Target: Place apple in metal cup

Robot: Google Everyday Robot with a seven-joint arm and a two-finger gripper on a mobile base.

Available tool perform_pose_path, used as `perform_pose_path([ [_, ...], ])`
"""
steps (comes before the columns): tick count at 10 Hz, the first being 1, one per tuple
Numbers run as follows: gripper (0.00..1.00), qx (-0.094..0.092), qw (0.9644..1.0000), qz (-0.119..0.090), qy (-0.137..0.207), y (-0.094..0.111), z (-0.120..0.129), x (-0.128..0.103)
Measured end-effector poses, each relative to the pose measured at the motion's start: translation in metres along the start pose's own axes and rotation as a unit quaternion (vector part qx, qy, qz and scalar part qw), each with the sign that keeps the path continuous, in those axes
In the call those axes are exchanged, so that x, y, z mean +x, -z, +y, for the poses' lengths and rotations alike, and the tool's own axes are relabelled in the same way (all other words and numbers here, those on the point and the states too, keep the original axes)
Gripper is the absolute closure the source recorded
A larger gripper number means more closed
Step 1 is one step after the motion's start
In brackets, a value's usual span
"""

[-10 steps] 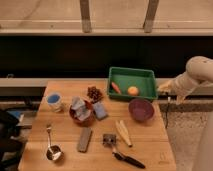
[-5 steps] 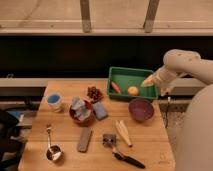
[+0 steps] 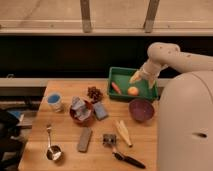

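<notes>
— Hovering over the green tray, is it, that gripper?
— Yes, at the tray's far right side, its jaws spread apart with nothing between them.
— And the apple?
— Lying in the tray just below the jaws as the picture shows it, a little to their left, not touched. An orange carrot-like piece lies further left of them in the same tray.
— Where's the metal cup?
— Well away from the jaws, at the near left corner of the bench, upright, handle pointing toward the back.
— Anything closer?
— A purple bowl on the bench, nearer the camera than the jaws and the tray. A blue-and-white cup stands far to their left.
</notes>
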Motion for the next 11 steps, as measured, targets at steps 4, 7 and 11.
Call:
perform_pose_path([
  [4, 0.27, -0.001, 1.0000, -0.002, -0.002, -0.001, -0.001, -0.001],
  [7, 0.27, 0.001, 0.9999, -0.012, 0.007, -0.033, 0.017, -0.015],
  [11, 0.27, 0.027, 0.9984, 0.005, 0.049, -0.091, 0.040, -0.037],
])
